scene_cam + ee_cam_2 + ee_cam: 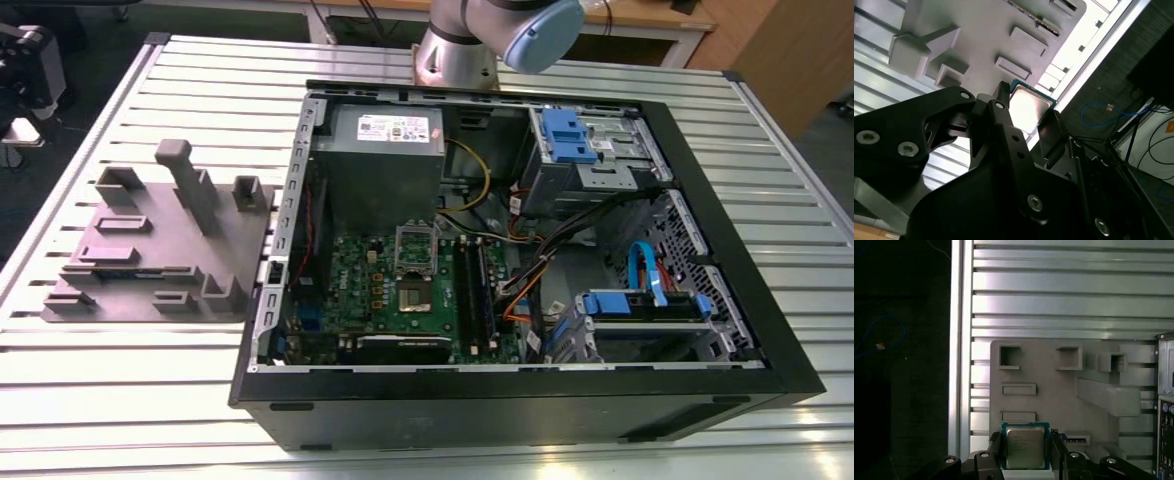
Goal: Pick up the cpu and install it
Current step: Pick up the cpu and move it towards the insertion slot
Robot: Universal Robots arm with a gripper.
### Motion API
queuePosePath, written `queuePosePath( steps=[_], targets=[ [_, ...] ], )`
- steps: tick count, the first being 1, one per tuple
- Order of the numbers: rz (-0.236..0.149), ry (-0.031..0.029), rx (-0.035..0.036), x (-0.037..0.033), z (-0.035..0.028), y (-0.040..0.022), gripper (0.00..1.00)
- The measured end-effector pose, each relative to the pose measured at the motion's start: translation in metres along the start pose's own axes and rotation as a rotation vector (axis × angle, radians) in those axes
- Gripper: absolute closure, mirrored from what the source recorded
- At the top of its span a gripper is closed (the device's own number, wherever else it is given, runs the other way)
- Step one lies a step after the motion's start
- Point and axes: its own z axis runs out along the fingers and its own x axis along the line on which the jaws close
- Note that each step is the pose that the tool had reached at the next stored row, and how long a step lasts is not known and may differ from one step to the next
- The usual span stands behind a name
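Tool (pixel 1025 452) clenched on the cpu (pixel 1025 444); in the first wrist view we see its two black fingers (pixel 995 450) pressed against two opposite edges of the chip, one to each side; no gap shows between finger and rim.

Cpu lies flat across the tool, silvery metal lid turned toward the wrist cameras, green rim showing around it; outline close to square, so we note no clear long axis; its edges run square with the edges of the grey fixture (pixel 1054 390) and with the slats of the bench (pixel 1064 290); the two held edges run along the fingers.

Position: cpu in front of the fixture's flat face, just beside a small pocket with a blue mark (pixel 1074 439); whether its underside touches the fixture we cannot tell.

In the second wrist view we get the same hold at a slant; the lid glares bright between the fingers, near one edge of the fixture.

In the exterior view the fixture lies on the bench to the exterior view's left of the open computer case (pixel 534 400), apart from it; motherboard (pixel 400 300) flat inside the case, socket (pixel 416 265) mid-board; arm (pixel 527 30) stands behind the case.
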Motion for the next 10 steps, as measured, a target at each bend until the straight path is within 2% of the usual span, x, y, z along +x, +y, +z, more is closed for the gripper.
queuePosePath(
  steps=[10],
  targets=[
    [0.000, 0.0000, 0.0022, -0.0002, -0.0232, 0.0005, 0.53]
  ],
)
